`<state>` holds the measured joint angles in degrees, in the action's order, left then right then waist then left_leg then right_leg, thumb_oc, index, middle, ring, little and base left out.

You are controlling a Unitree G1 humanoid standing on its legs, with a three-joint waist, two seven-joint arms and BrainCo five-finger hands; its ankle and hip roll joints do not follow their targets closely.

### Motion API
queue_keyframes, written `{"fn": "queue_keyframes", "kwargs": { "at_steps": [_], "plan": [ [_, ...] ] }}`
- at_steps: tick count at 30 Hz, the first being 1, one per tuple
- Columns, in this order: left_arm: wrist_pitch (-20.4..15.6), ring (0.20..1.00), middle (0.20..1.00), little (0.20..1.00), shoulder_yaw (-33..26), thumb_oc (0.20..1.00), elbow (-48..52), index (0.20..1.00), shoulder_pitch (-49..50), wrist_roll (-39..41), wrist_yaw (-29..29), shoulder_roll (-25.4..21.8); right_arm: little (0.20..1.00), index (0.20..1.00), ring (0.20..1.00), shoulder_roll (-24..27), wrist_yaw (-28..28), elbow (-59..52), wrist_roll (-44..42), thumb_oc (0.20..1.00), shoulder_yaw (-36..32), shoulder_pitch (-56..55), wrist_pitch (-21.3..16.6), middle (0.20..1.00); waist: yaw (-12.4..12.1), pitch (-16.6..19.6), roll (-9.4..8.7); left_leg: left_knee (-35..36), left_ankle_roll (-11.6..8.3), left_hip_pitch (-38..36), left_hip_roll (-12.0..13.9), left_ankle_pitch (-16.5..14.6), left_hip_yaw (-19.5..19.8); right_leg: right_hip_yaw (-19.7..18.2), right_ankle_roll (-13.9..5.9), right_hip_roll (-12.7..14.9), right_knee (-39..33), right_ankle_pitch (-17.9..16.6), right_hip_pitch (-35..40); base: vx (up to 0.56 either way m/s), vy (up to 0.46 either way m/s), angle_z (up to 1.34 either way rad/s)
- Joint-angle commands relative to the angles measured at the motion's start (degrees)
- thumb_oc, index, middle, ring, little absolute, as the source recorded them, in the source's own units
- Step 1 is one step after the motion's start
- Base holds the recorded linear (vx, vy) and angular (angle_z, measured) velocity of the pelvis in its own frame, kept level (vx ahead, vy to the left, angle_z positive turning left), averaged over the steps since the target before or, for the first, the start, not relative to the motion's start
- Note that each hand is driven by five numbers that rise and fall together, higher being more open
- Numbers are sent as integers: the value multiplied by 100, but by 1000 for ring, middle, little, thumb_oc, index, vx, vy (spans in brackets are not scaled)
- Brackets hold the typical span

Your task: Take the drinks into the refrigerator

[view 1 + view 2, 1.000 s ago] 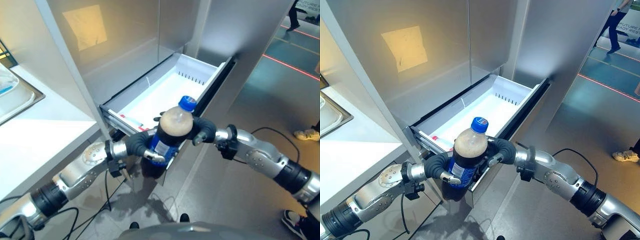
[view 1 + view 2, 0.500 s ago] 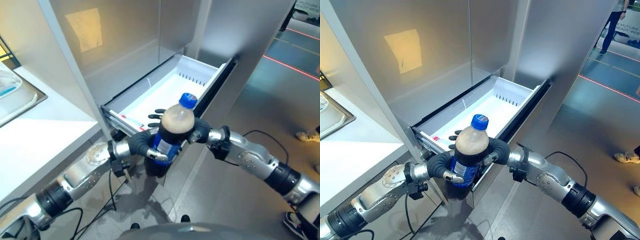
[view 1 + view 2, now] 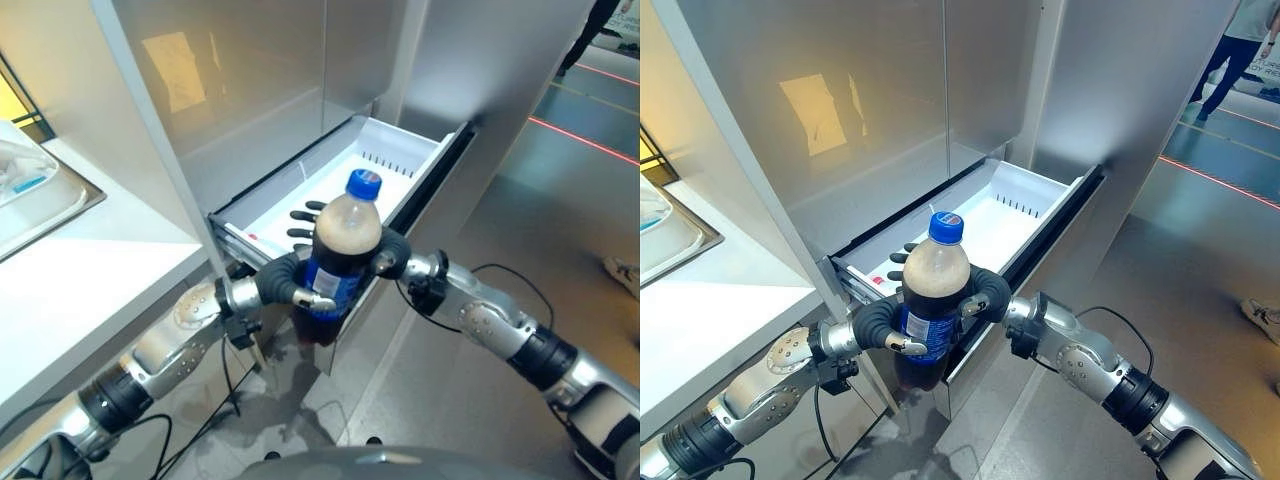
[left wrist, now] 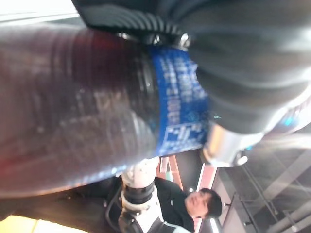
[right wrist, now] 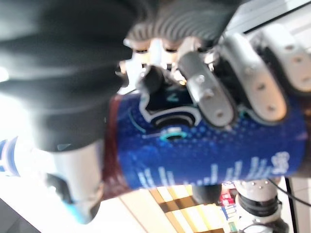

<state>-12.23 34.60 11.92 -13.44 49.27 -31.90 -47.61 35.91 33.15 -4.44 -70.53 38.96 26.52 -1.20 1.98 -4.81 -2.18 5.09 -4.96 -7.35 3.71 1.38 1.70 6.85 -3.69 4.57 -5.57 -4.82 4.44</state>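
A cola bottle [image 3: 347,226] with a blue cap and blue label stands upright in the air, over the front edge of the open white refrigerator drawer [image 3: 422,150]. Only my left hand holds it at the label. My left hand [image 3: 278,281] clasps it from the left, its thumb curled across the front. From the right, my right hand [image 3: 392,256] is open against it, its dark-tipped fingers [image 3: 303,217] reaching round the far side above the drawer. The wrist views show the bottle's label [image 5: 204,145] and dark body [image 4: 73,97] pressed against the hands.
The refrigerator's grey doors [image 3: 250,90] rise behind the drawer. A small red-and-white item [image 3: 875,281] lies in the drawer's near left corner. A white counter [image 3: 80,270] with a sink [image 3: 40,190] is at the left. A person's legs [image 3: 1240,50] are far right.
The bottle has stayed nearly in place over the drawer's front edge. The right hand's fingers now show behind the bottle. The camera has shifted slightly.
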Motion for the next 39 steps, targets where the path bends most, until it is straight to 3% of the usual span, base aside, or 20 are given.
{"fn": "queue_keyframes", "kwargs": {
  "at_steps": [1,2,3,4,31,32,33,39],
  "plan": [
    [-277,200,200,200,-165,200,-34,200,-708,-98,145,492,1000,1000,1000,-1026,107,-569,-244,1000,411,684,-134,1000,11,-61,-148,-53,497,90,-380,-360,356,242,38,-136,121,545,370,0,0,0],
    [-270,200,200,200,-179,200,-39,200,-696,-89,148,507,802,802,802,-1043,120,-604,-242,802,430,707,-127,802,9,-66,-147,-52,496,89,-381,-359,350,243,36,-134,118,543,372,0,0,0],
    [-270,200,200,200,-179,200,-39,200,-696,-89,148,507,542,542,542,-1043,120,-604,-242,542,430,707,-127,542,9,-66,-147,-52,496,89,-381,-359,350,243,36,-134,118,543,372,0,0,0],
    [-271,200,200,200,-185,200,-24,200,-694,-86,135,507,200,200,200,-1040,128,-644,-233,200,440,743,-123,200,7,-65,-146,-47,498,88,-381,-361,349,243,36,-134,111,544,374,0,0,0],
    [-161,200,200,200,-101,200,70,200,-726,123,113,295,200,200,200,-793,52,-848,-324,200,541,855,-131,200,11,-84,-165,-68,499,60,-369,-373,365,218,44,-135,134,551,384,0,0,0],
    [-153,200,200,200,-97,200,75,200,-720,145,107,304,442,442,442,-791,56,-848,-332,442,557,858,-123,442,8,-85,-162,-67,497,60,-370,-371,370,219,43,-134,134,552,385,0,0,0],
    [-144,200,200,200,-95,200,91,200,-713,155,93,289,1000,1000,1000,-779,52,-853,-330,1000,563,845,-113,1000,7,-82,-156,-65,497,63,-369,-369,373,231,40,-136,132,557,384,0,0,0],
    [-158,200,200,200,-108,200,91,200,-716,152,130,226,1000,1000,1000,-777,32,-813,-349,1000,594,874,-117,1000,3,-77,-154,-64,499,73,-379,-361,382,228,37,-132,119,548,394,0,0,0]
  ]
}}
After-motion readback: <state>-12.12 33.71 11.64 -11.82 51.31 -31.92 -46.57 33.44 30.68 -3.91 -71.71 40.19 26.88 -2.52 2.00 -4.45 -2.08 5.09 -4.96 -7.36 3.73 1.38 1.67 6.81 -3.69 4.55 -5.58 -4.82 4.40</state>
